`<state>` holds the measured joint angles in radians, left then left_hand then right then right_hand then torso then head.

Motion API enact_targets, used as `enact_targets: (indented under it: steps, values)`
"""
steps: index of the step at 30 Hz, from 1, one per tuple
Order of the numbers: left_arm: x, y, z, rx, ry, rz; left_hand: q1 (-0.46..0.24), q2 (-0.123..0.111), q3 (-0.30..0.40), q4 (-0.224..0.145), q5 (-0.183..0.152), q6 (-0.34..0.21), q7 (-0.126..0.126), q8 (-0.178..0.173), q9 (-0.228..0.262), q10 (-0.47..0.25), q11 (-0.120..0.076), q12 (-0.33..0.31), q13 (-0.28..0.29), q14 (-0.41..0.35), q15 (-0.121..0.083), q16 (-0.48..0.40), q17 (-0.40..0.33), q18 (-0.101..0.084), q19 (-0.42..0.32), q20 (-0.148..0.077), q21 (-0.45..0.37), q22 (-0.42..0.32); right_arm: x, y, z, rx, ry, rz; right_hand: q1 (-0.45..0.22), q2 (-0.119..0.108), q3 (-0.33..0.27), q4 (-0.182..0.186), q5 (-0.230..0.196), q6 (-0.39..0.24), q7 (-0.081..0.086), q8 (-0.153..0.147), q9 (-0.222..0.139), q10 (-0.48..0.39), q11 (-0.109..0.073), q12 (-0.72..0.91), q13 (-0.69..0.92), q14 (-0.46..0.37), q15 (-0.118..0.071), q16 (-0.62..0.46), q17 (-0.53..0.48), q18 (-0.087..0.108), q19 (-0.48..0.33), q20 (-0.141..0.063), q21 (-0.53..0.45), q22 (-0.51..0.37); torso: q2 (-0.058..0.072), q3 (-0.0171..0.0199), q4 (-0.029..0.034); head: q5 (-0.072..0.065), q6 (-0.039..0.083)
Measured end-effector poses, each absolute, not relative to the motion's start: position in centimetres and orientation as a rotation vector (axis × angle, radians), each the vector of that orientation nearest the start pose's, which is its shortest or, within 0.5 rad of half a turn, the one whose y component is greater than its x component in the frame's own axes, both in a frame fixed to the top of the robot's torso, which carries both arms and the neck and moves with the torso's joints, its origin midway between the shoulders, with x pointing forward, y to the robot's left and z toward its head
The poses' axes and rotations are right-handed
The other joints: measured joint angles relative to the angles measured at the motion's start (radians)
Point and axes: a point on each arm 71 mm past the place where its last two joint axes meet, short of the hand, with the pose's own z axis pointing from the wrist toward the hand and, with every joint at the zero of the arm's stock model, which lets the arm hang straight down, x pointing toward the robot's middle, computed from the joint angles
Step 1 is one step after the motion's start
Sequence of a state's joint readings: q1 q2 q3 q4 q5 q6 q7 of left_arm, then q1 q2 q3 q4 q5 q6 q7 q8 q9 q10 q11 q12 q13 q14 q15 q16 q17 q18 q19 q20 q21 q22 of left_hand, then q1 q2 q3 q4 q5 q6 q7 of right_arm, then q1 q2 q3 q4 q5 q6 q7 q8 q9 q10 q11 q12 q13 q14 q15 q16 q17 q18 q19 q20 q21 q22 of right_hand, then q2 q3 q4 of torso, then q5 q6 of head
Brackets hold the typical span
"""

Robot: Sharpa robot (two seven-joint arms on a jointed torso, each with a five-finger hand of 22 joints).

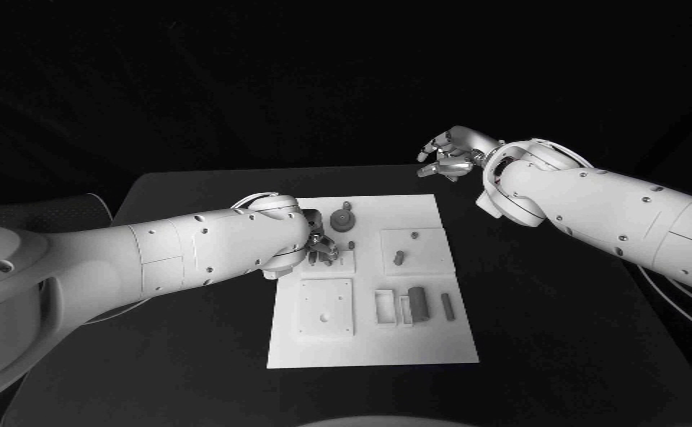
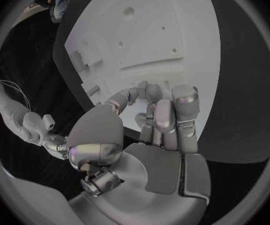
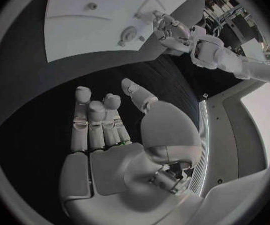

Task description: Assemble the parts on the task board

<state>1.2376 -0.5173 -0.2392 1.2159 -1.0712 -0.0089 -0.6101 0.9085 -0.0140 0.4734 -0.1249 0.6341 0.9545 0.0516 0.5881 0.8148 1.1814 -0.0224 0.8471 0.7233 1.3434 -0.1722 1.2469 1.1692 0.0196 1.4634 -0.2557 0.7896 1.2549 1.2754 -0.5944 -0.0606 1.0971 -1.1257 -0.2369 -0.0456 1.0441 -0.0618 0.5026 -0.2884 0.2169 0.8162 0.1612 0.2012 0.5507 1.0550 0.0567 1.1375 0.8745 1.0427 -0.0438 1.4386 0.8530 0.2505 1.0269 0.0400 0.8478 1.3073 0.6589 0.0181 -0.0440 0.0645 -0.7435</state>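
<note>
On the black table point(image 1: 188, 347), task board point(image 1: 368, 347) lies beneath left robot hand point(image 1: 320, 244).

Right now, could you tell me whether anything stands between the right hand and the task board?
Nothing visible does. The right hand hovers part open just past the table's far edge, beyond the task board's far right corner. The left hand is on the board's far left part, off that path.
</note>
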Motion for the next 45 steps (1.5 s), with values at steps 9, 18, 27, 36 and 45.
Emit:
enact_targets:
  steps: [9,18,27,36,45]
  values:
    - [50.71,15.69,-28.22,-0.182,2.312,-0.171,0.0,0.0,0.0,0.0,0.0,0.0,0.0,0.008,-0.002,0.0,0.0,0.0,-0.001,0.0,0.0,0.0,0.001,0.0,0.0,0.0,-0.004,0.0,56.91,-20.09,-18.09,0.149,1.743,0.663,0.0,0.0,0.0,0.0,0.0,0.0,0.0,0.0,0.0,0.001,-0.001,0.0,0.0,0.0,0.0,0.0,0.0,0.0,0.0,0.0,0.0,0.0,0.0,-0.0001,-0.0003,0.0,-0.002]
    - [50.75,15.68,-28.22,-0.182,2.31,-0.169,-0.004,-0.004,0.0,0.0,-0.002,0.0,0.0,0.025,-0.002,0.0,0.0,0.0,-0.001,0.0,0.0,0.0,0.001,0.0,0.0,0.0,-0.004,0.0,56.91,-20.09,-18.09,0.148,1.744,0.662,0.0,0.0,0.0,0.0,0.0,0.0,0.0,0.0,0.0,0.001,-0.001,0.0,0.0,0.0,0.0,0.0,0.0,0.0,0.0,0.0,0.0,0.0,0.0,0.0,-0.0004,0.001,0.0]
    - [50.8,15.68,-28.27,-0.183,2.31,-0.167,-0.004,-0.004,0.0,0.0,0.0,0.0,0.0,0.031,-0.002,0.003,-0.003,0.0,-0.002,0.002,-0.002,0.0,0.001,0.0,0.0,0.001,-0.004,0.0,56.9,-20.0,-18.09,0.147,1.744,0.664,0.0,0.0,0.0,0.0,0.0,0.0,0.0,0.0,-0.001,0.002,-0.002,0.0,-0.001,0.0,0.0,0.0,0.0,0.0,0.0,0.0,0.0,0.0,-0.001,0.0004,-0.0005,0.0,0.002]
    - [50.79,15.63,-28.27,-0.182,2.31,-0.167,-0.004,-0.004,-0.001,-0.001,0.0,0.0,0.0,0.038,-0.002,0.003,-0.003,0.004,-0.002,0.002,-0.002,-0.001,0.001,0.0,0.001,0.001,-0.004,0.0,56.9,-20.0,-18.1,0.147,1.745,0.664,0.0,0.0,0.0,0.0,0.0,0.0,0.0,0.0,-0.001,0.002,-0.002,0.0,-0.001,0.0,0.0,0.0,0.0,0.0,-0.002,0.001,0.0,0.0,-0.001,0.0007,-0.0006,-0.003,0.003]
    - [50.76,15.63,-28.26,-0.182,2.309,-0.169,-0.004,-0.004,-0.002,-0.002,0.0,0.001,-0.001,0.038,-0.002,0.003,-0.003,0.004,-0.003,0.002,-0.002,-0.001,0.001,0.0,0.002,0.002,-0.004,-0.001,56.9,-19.92,-18.1,0.146,1.746,0.665,0.0,0.0,0.0,0.0,0.0,0.0,0.0,0.0,-0.001,-0.001,0.001,0.0,-0.001,-0.001,0.002,0.0,-0.001,0.0,-0.002,0.002,0.0,0.0,0.0,0.0003,-0.0007,-0.006,0.002]
